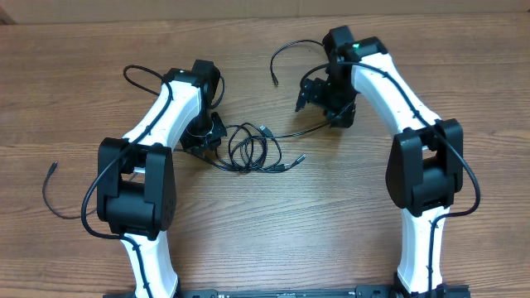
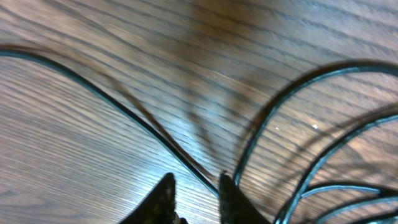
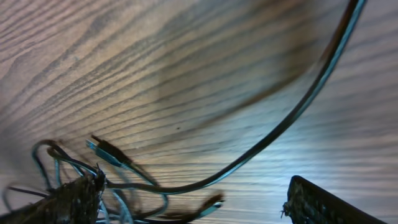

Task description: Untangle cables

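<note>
The cables are thin black cords. A tangled bunch of loops (image 1: 248, 149) lies on the wood table between the arms, with plugs sticking out at its right. One cord (image 1: 300, 131) runs from the bunch to my right gripper (image 1: 325, 106). Another cord (image 1: 286, 50) arcs behind it and ends in a plug. My left gripper (image 1: 215, 136) is low at the bunch's left edge. In the left wrist view its tips (image 2: 196, 186) stand slightly apart, with a cord (image 2: 124, 112) passing between them. My right gripper (image 3: 196, 182) is wide open over a cord (image 3: 280, 127), with the bunch (image 3: 118, 186) beside its left finger.
A further thin cord (image 1: 51, 194) with a plug end lies at the far left beside the left arm's elbow. A loop (image 1: 137, 76) shows behind the left arm. The arm bases stand at the front edge of the table (image 1: 331, 232).
</note>
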Robot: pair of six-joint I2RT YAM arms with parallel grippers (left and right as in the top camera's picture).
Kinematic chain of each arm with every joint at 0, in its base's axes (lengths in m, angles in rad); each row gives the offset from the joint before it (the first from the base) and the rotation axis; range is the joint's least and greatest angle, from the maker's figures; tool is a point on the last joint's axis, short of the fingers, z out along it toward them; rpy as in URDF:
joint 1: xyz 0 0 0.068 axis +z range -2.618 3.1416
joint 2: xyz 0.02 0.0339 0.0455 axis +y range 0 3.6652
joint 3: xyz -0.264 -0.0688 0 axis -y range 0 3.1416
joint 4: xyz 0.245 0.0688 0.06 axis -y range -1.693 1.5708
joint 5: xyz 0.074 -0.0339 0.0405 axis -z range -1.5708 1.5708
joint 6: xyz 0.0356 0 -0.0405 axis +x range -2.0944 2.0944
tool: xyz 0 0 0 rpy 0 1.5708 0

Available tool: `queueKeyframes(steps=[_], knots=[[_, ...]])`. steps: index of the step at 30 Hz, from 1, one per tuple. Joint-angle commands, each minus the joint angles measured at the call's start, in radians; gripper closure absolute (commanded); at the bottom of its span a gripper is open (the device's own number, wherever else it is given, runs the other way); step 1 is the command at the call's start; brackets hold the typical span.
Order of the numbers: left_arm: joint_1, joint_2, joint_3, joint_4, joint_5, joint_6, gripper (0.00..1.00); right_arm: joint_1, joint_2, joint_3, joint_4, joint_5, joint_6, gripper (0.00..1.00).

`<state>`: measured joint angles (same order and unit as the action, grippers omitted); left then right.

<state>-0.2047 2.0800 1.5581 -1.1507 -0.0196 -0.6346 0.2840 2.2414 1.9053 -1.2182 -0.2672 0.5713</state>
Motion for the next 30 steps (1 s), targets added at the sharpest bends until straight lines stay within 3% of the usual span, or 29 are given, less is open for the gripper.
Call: queueKeyframes(steps=[1,5,10,12,15,26,27,30], knots=[[-0.005,0.014,-0.003,0.001,0.051,0.059,0.70,0.047,-0.014,-0.048,0.023,-0.027,0.171,0.03],[-0.005,0.014,-0.003,0.002,0.051,0.059,0.65,0.103,-0.014,-0.113,0.103,-0.026,0.244,0.03],[-0.004,0.014,-0.003,-0.004,0.037,0.058,0.57,0.165,-0.013,-0.174,0.199,-0.026,0.248,0.10],[0.002,0.014,-0.003,-0.005,0.035,0.050,0.47,0.186,-0.013,-0.185,0.196,-0.021,0.247,0.08],[0.018,0.014,-0.003,-0.008,0.036,0.032,0.44,0.215,-0.013,-0.185,0.180,-0.014,0.243,0.02],[0.082,0.014,-0.003,-0.012,0.083,0.073,0.42,0.197,-0.065,-0.020,0.098,0.034,-0.047,0.00],[0.082,0.014,-0.003,-0.012,0.090,0.081,0.41,0.197,-0.070,-0.010,0.074,0.048,-0.053,0.02],[0.082,0.014,-0.003,-0.015,0.146,0.132,0.41,0.204,-0.072,-0.014,-0.009,0.077,-0.047,0.22]])
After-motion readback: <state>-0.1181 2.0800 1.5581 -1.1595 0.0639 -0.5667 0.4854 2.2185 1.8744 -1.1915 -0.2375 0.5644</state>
